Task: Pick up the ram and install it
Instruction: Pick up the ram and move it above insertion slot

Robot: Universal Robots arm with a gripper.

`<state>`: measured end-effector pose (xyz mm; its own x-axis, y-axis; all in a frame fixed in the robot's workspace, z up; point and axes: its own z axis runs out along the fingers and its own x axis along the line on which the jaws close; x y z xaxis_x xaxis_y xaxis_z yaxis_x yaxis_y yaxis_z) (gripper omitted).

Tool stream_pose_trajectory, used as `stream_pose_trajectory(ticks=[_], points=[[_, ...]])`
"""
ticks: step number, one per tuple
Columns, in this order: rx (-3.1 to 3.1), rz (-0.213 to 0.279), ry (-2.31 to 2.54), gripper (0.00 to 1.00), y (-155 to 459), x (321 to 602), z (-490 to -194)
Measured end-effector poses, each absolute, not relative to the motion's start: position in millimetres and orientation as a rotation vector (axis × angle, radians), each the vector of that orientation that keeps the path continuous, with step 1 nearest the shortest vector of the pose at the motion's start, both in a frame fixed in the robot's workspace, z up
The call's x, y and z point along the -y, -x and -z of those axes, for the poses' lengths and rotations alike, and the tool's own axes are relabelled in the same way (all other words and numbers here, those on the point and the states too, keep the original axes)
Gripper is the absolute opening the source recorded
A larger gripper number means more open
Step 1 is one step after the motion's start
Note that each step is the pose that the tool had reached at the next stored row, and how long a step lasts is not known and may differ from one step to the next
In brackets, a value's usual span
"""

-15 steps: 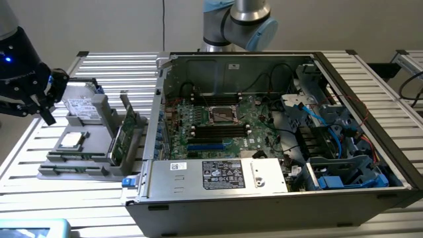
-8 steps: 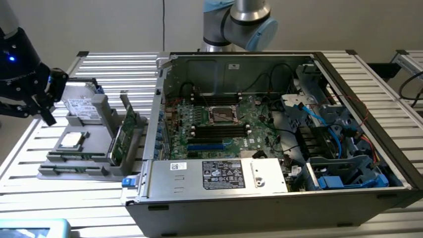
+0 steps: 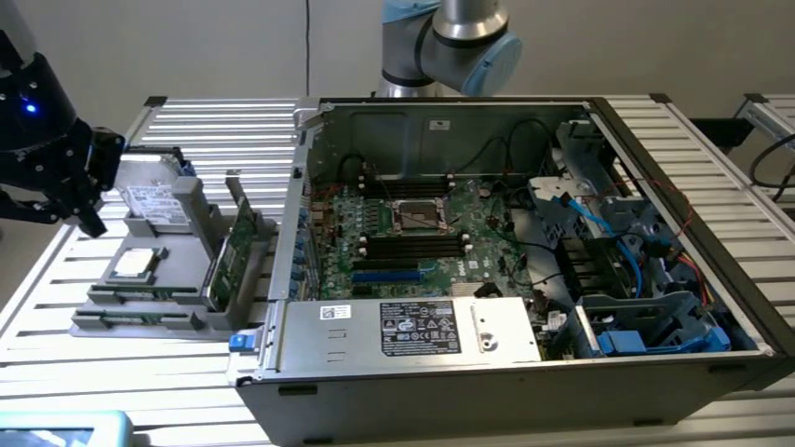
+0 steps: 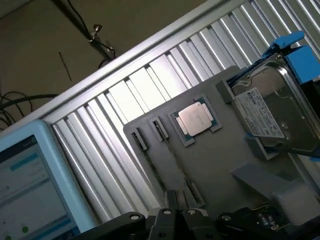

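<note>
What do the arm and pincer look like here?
The arm has rounded silver-grey joints with light blue caps. The pincer is black and blocky, with round bolt heads along its body. A blue light glows on the black housing behind it. I can't make out any readable markings.

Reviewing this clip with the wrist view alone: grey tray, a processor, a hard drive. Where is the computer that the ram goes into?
Observer: An open computer case lies on the slatted table, to the exterior view's right of the tray.
Operator: Is its board exposed?
Observer: Yes, the motherboard faces up with no cover over it.
Operator: Where is the gripper relative to all that?
Observer: The gripper hangs shut on the exterior view's left of the hard drive, on the tray's side away from the case.
</note>
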<state>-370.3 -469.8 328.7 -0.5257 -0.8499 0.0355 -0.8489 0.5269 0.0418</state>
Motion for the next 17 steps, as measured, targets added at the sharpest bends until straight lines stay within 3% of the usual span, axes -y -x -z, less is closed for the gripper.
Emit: stream_pose_trajectory(ticks=[17], points=[[2.441,0.009,-1.906,0.11,370.2,469.8,-327.8]])
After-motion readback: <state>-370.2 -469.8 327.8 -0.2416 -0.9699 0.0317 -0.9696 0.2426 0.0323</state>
